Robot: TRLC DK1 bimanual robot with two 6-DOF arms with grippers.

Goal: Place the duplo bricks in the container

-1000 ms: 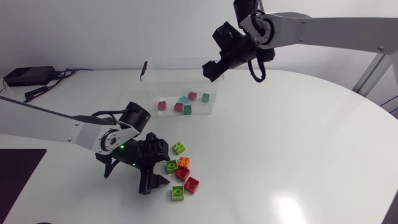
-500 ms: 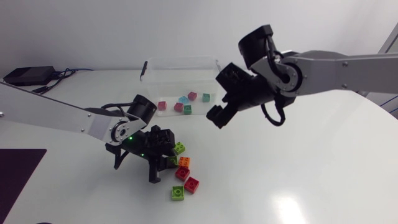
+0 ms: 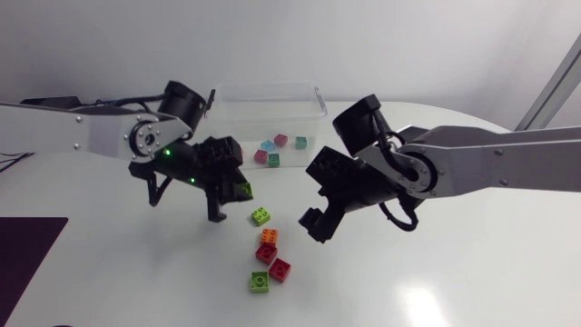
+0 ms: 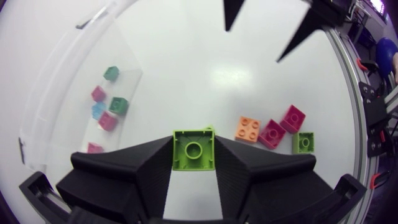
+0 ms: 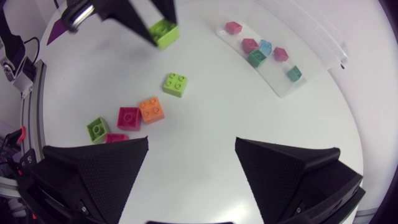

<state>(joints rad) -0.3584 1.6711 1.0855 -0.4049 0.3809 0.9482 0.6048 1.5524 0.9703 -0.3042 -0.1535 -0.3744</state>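
My left gripper [image 3: 232,193] is shut on a lime green brick [image 4: 193,149] and holds it above the table, between the loose pile and the clear container [image 3: 269,96]. Several small bricks [image 3: 276,145] lie inside the container. On the table remain a green brick [image 3: 261,216], an orange one [image 3: 269,236], two red ones [image 3: 266,252] and another green one [image 3: 260,282]. My right gripper [image 3: 317,221] hangs open just right of the pile, nothing between its fingers. In the right wrist view the pile [image 5: 152,109] lies ahead of the open right gripper [image 5: 191,163].
A dark mat [image 3: 27,243] lies at the table's front left. The white tabletop [image 3: 436,272] stretches bare to the right and front of the pile.
My left gripper has shut on a green brick from the pile and lifted it up towards the container. My right arm has swung from over the container down to beside the pile.
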